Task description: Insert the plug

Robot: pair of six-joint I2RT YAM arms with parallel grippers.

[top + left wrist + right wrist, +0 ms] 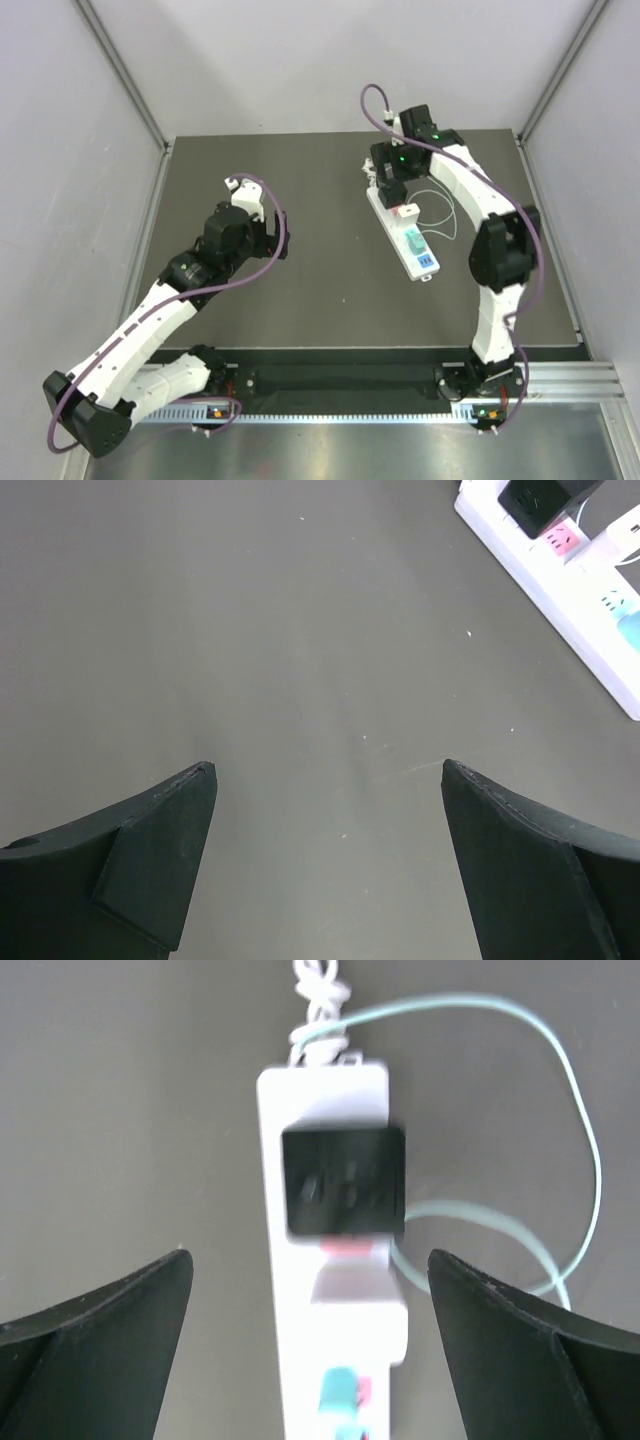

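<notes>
A black plug (343,1180) sits in the white power strip (300,1360), near its cord end. In the top view the plug (394,192) and the strip (425,262) lie at the back right of the mat. My right gripper (310,1255) hovers over the strip, open, with nothing between its fingers; the plug lies just beyond its tips. The right gripper (388,176) hangs above the strip's far end. My left gripper (327,768) is open over bare mat, well left of the strip (560,590), and the left gripper (265,222) holds nothing.
A white adapter (360,1305) with a pale green cable (585,1150) and a teal plug (340,1390) also occupy the strip. Grey walls enclose the dark mat (300,280) on three sides. A metal rail (340,380) runs along the near edge.
</notes>
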